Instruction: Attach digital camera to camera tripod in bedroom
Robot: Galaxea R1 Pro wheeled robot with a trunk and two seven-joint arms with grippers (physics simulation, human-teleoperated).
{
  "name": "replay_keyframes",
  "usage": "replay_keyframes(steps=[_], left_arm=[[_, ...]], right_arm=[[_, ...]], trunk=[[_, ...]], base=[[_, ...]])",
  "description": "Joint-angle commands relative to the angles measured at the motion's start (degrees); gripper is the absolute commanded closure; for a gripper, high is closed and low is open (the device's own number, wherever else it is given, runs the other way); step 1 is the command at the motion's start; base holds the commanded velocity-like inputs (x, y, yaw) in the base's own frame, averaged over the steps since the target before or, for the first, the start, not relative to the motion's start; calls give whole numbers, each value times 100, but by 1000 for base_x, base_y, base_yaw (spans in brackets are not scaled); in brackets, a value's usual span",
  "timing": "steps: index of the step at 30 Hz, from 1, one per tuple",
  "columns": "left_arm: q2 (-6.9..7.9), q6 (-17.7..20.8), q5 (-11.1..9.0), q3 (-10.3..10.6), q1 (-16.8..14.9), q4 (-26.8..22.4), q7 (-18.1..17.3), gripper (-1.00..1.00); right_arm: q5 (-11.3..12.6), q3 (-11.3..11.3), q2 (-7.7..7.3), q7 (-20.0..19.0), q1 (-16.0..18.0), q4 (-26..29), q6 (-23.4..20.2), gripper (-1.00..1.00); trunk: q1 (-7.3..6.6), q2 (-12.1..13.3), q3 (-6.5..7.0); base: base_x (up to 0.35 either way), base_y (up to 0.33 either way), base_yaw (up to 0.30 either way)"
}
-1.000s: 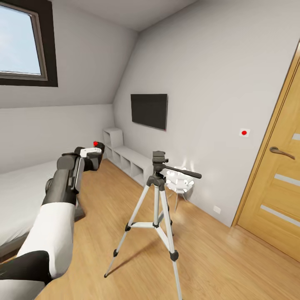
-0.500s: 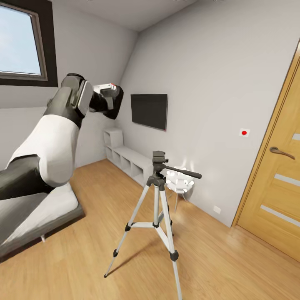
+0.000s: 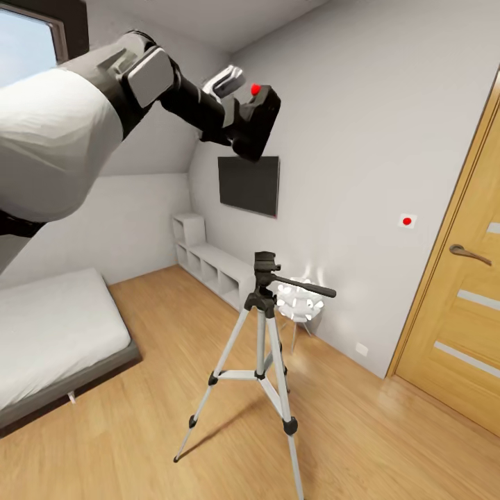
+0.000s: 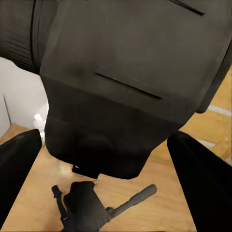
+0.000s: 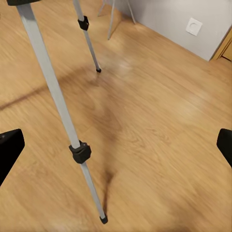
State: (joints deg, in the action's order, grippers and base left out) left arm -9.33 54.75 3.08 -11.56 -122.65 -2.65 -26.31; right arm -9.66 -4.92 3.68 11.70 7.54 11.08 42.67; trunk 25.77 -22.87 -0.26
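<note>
My left gripper (image 3: 239, 114) is shut on the digital camera (image 3: 258, 125), a chunky black body with a red button, held high in front of the wall. In the left wrist view the digital camera (image 4: 125, 87) sits between the two dark fingers (image 4: 17, 164), and the black pan head of the camera tripod (image 4: 84, 205) lies far beneath it. The camera tripod (image 3: 265, 305) stands on the wood floor at mid-room, silver legs spread, handle pointing right. My right gripper (image 5: 117, 147) hangs open low beside a camera tripod leg (image 5: 53, 92), holding nothing.
A white ball-shaped lamp (image 3: 300, 302) stands just behind the tripod by the wall. A wall TV (image 3: 248, 184) hangs above a low white shelf unit (image 3: 212, 267). The grey bed (image 3: 55, 340) is at the left, a wooden door (image 3: 458, 305) at the right.
My left arm has swung up from beside the bed to high in the room, carrying the digital camera up and to the right. The tripod has not moved.
</note>
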Motion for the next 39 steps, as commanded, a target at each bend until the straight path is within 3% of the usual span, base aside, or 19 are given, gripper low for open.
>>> replay_keyframes(steps=[1, 5, 8, 12, 18, 22, 24, 30, 39], left_arm=[[0, -52, 56, 1, -1, 50, -81, 100], [1, -745, 53, 15, 0, 560, -302, 100], [1, -967, 53, 20, 2, 657, -436, 100], [-25, -1062, 53, 22, 4, 697, -557, 100], [-41, -1102, 60, 22, 9, 704, -1528, 100], [-28, -1112, 73, 30, 18, 700, -1637, 100], [-18, -1115, 109, 114, 22, 697, -1658, 100], [-17, -1109, 155, 722, 30, 696, -1664, 100], [-10, -1107, 158, 864, 30, 693, -1651, 100]], right_arm=[[-62, -46, 3, 17, 2, -3, 13, -100], [-63, -44, 9, 16, 2, -1, 13, -100], [-57, -49, 15, 21, 2, -1, 9, -100], [-60, -47, 4, 21, 2, -1, 7, -100], [-55, -52, 9, 25, 2, -9, 2, -100], [-48, -41, 17, 27, 2, -42, -3, -100], [-46, -38, 31, 33, 2, -57, -3, -100], [-38, -68, 20, 42, 2, -70, -19, -100], [-41, -46, 9, 39, 2, -96, -30, -100]], trunk=[[2, -5, -2], [2, -5, -2], [2, -5, -2], [2, -5, -2], [2, -5, -2], [2, -5, -2], [2, -5, -2], [2, -5, -2], [2, -5, -2]], base=[[0, 0, 0], [0, 0, 0], [0, 0, 0], [0, 0, 0], [0, 0, 0], [0, 0, 0], [0, 0, 0], [0, 0, 0], [0, 0, 0]])
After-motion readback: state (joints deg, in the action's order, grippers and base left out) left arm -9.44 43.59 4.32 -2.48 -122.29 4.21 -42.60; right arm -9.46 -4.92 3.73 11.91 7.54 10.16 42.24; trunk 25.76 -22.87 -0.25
